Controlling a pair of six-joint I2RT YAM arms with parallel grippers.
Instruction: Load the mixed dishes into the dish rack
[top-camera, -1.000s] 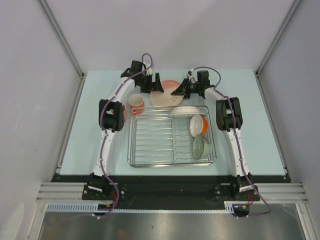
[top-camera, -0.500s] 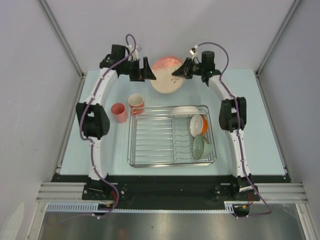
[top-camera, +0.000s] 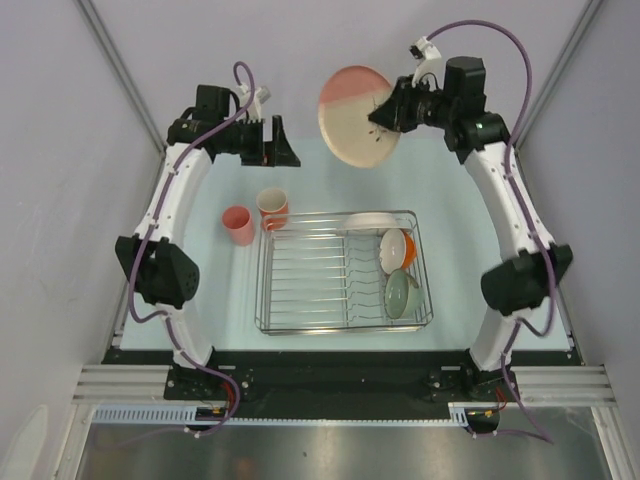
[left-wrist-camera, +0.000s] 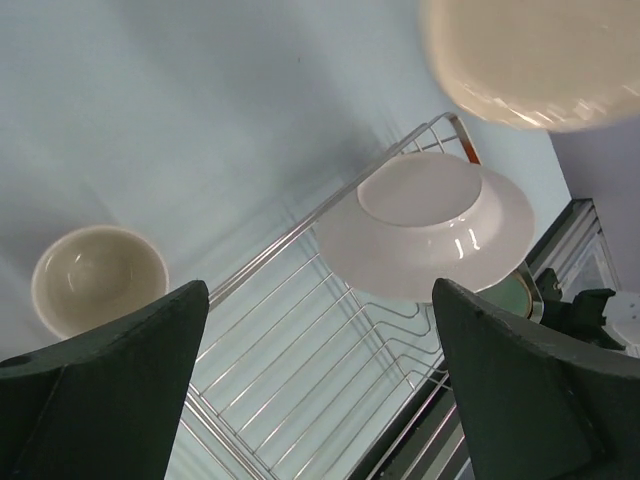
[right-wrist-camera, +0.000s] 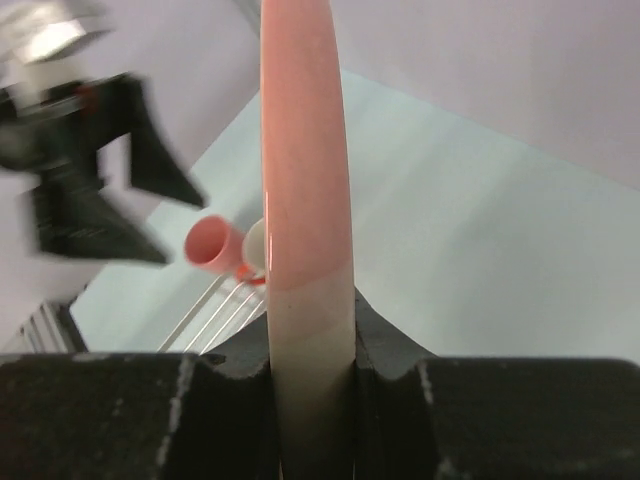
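My right gripper (top-camera: 388, 108) is shut on the rim of the pink-and-cream plate (top-camera: 355, 115) and holds it on edge high above the table's far side; the plate's edge (right-wrist-camera: 303, 200) fills the right wrist view. My left gripper (top-camera: 282, 148) is open and empty, raised at the far left. The dish rack (top-camera: 340, 272) holds the white shallow plate (top-camera: 368, 221), the orange bowl (top-camera: 398, 249) and the pale green bowl (top-camera: 400, 294). The pink tumbler (top-camera: 237, 224) and the orange mug (top-camera: 273, 208) stand on the table left of the rack. The left wrist view shows the mug (left-wrist-camera: 97, 278) and white plate (left-wrist-camera: 425, 225).
Grey walls with metal rails (top-camera: 125, 75) close in the table on the left, far and right sides. The black front edge (top-camera: 330, 355) runs between the arm bases.
My right gripper has lifted the pink-and-cream plate off the table, up and to the right, turning it on edge. My left gripper has risen and drawn back to the left.
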